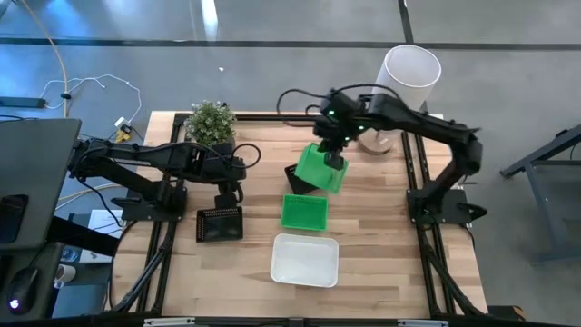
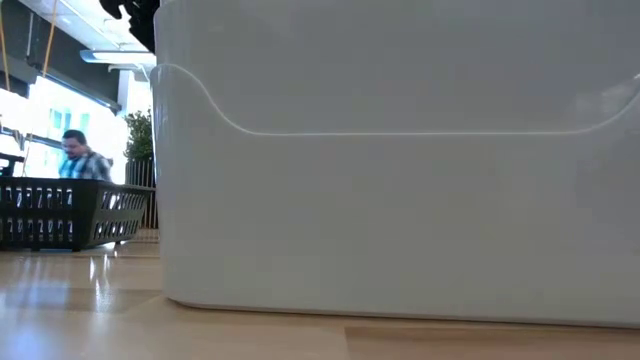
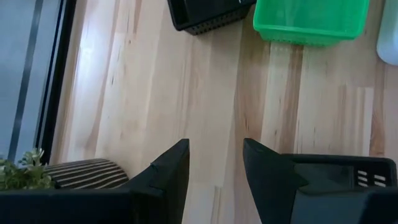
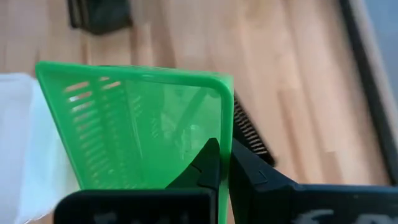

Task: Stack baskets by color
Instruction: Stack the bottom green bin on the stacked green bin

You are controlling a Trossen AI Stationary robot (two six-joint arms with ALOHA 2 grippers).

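My right gripper is shut on a green basket, which hangs tilted over a black basket at the table's middle. Nearer the front edge, a second green basket and a white basket rest on their bottoms. At the left, my left gripper stands open above the bare wood with nothing between its fingers, just beyond another black basket. That black basket also shows in the low view, where the white basket fills most of the picture. My right gripper pinches the green basket's rim near a corner, one finger inside the wall and one outside. The fingers slant down from the table's far right. The basket is lifted off the table and hangs tilted below them, its open side turned toward the wrist camera.
A small potted plant stands at the far left corner, its striped pot close to my left fingers. A tall white cylinder stands beyond the far right edge. A person shows in the room behind.
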